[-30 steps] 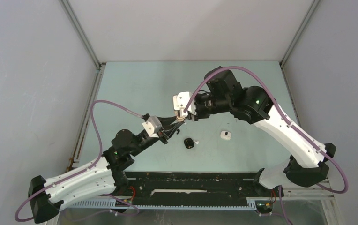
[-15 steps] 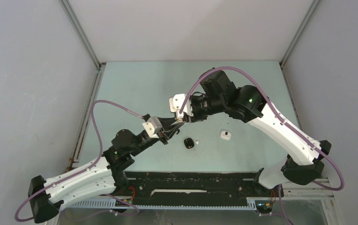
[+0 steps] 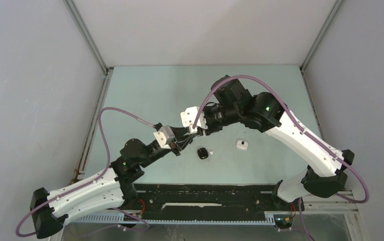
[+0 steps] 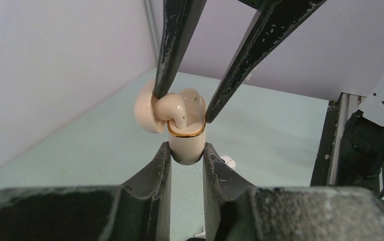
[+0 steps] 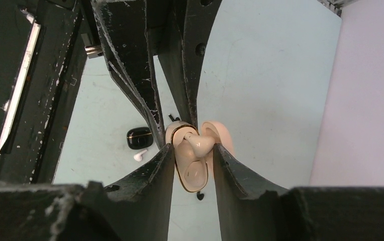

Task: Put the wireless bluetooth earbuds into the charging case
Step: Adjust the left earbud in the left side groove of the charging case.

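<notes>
Over the pale green table point(image 3: 145, 90) the left arm point(image 3: 99, 186) and the right arm point(image 3: 300, 138) meet in mid-air, so anything that slips here falls to the table. The left jaws are clamped tight on the lower body of the beige charging case point(image 4: 186, 145), which stands upright with its lid point(image 4: 144, 108) swung open to one side. The right jaws stand narrow at the case's mouth, one on either side of a beige earbud point(image 4: 180, 103) that lies tilted on the gold rim, only partly down in its well. Whether they pinch it or merely flank it I cannot tell. The main risk, as I judge it, is letting the bud go while it sits crooked: it could tip out and drop towards the black case point(image 3: 202, 153) and the loose white bud point(image 5: 139, 156) on the table. Pressing harder could twist the case in the left jaws, or a right finger could catch the lid and knock it onto the bud.
</notes>
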Robot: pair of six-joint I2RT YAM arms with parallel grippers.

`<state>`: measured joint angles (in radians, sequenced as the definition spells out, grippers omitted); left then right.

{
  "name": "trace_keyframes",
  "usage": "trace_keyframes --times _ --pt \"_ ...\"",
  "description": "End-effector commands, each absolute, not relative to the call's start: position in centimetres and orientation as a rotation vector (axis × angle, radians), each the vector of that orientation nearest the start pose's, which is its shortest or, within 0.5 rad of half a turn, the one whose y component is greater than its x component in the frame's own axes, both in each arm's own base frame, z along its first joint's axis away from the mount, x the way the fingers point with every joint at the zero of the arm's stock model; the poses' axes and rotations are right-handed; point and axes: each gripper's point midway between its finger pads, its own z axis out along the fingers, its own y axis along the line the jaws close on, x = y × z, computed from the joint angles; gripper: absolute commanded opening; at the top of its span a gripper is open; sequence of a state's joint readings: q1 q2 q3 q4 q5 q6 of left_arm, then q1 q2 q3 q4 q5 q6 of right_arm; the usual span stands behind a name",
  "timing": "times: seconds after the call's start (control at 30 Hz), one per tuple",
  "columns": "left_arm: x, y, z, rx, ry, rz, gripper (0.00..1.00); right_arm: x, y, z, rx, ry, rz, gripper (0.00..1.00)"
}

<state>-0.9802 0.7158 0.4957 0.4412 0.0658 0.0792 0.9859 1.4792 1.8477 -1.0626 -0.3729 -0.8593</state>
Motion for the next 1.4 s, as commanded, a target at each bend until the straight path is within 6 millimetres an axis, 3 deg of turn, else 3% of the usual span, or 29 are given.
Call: trace_keyframes --times 0.0,0.37,0.77,0.97,1.37 --pt "17.0 -27.2 34.2 0.718 1.071 -0.814 0.00 17.0 32.9 34.0 -1.973 1.168 0.470 0.36" --pt "17.1 -27.6 33.9 0.731 1.086 -0.820 0.00 16.6 32.1 33.8 -2.029 1.153 0.407 0.35" --pt "16.7 -28.1 33.6 0.765 1.094 -0.839 0.00 16.6 33.1 33.6 -2.041 1.114 0.413 0.37" --pt "16.9 -27.7 33.9 0.740 1.092 -0.829 0.00 16.1 32.3 33.3 -2.078 1.111 0.382 0.32" --pt "17.0 -27.7 33.8 0.737 1.095 -0.826 0.00 15.7 31.8 33.0 -2.100 1.124 0.370 0.34"
